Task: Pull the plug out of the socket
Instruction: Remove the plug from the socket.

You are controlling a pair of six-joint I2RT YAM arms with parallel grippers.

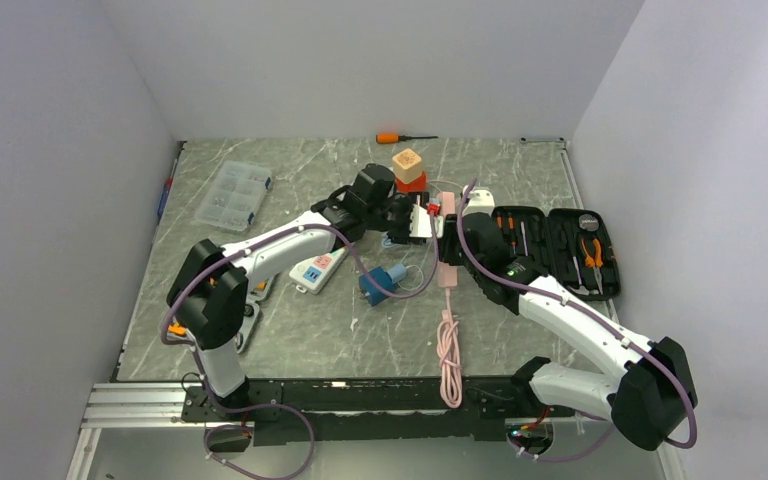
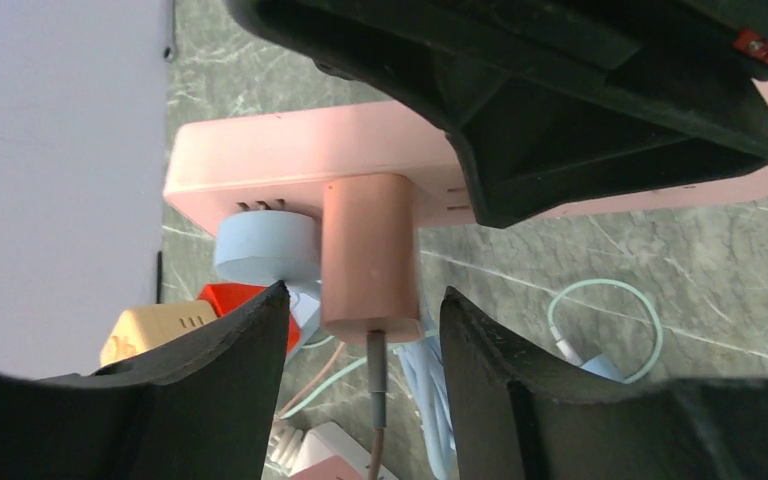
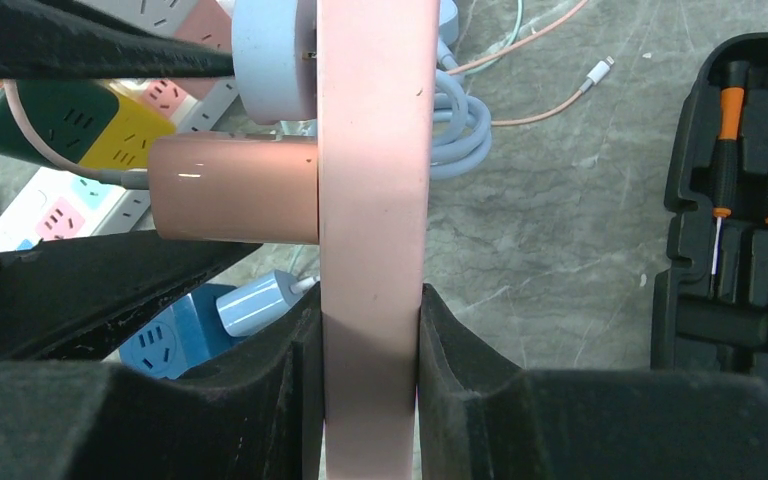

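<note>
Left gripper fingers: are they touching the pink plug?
Apart. Left wrist view shows the left gripper straddling the pink plug, a clear gap beside each finger.

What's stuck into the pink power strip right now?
A copper-pink plug with a light blue plug beside it. The copper-pink plug's prongs are hidden inside the strip.
</note>
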